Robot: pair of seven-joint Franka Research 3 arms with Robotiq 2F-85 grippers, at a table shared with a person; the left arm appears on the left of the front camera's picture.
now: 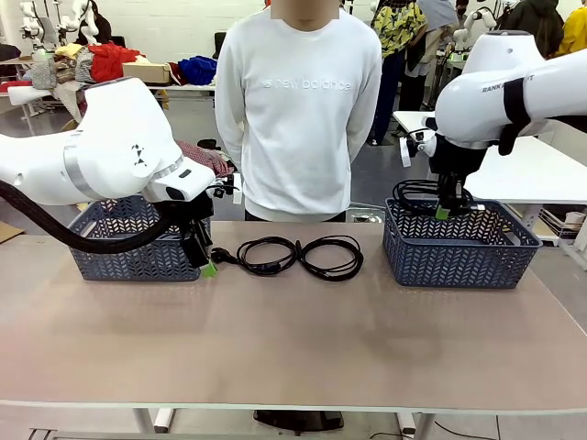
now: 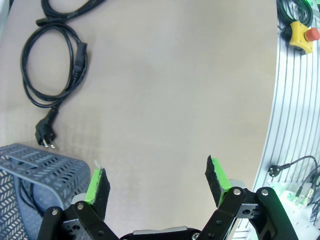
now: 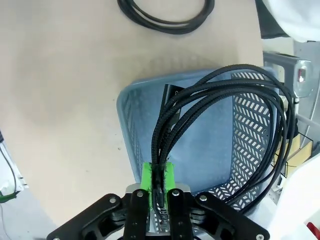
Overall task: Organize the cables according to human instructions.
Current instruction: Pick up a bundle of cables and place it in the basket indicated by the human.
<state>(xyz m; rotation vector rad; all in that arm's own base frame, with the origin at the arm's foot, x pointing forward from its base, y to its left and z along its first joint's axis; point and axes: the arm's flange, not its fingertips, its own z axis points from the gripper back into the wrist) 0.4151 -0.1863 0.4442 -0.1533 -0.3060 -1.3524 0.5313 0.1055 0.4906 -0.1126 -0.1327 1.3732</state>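
- Table (image 1: 275, 348): beige, matte. A person (image 1: 303, 110) in a white sweatshirt stands at the far side.
- Two blue-grey perforated baskets sit on the table: left basket (image 1: 128, 261) on the robot's left, right basket (image 1: 459, 261) on its right.
- Left coil (image 1: 264, 268) and right coil (image 1: 330, 274) lie flat on the table between the baskets, side by side. Cannot tell whether they touch.
- The left coil's plug end trails toward the left basket.
- Left gripper (image 1: 207, 268) hangs well above the table by the left basket's inner front corner, just beside that plug.
- Its fingers (image 2: 97, 185) stand wide apart with nothing between them and bare table beneath.
- Right gripper (image 3: 159, 182) is above the right basket, its green pads clamped on the held cable (image 3: 162, 135).
- The held cable's loops fan out from the pads over the basket's open top. Cannot tell whether they touch the basket.
- Yellow box (image 2: 300, 35) with a red button sits on a metal rail past the table edge.
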